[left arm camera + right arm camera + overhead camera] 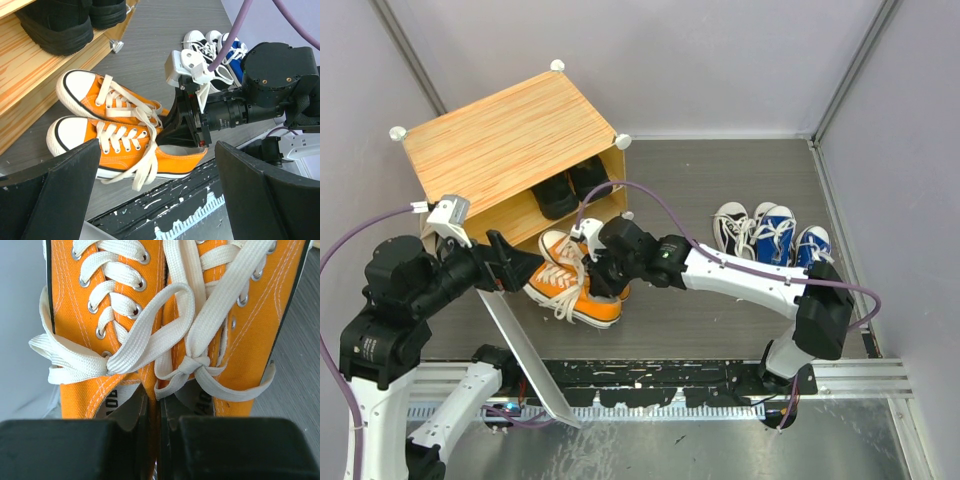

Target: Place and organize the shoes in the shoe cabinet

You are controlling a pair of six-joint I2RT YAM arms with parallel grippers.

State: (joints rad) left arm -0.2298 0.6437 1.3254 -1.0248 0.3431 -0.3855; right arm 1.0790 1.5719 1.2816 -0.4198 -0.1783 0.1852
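right fingers (175, 131) clamped on heels of orange shoes (570, 287) | toes point toward cabinet (500, 140) | left fingers (55, 200) wide, empty

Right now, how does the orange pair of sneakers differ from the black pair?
The pair of orange canvas sneakers is in front of the wood-topped shoe cabinet; the pair of black sneakers sits inside it. The right gripper holds the orange pair, jaws shut on it; nothing touches the black pair. The orange pair has white toe caps; the black pair is all dark. Both are paired side by side.
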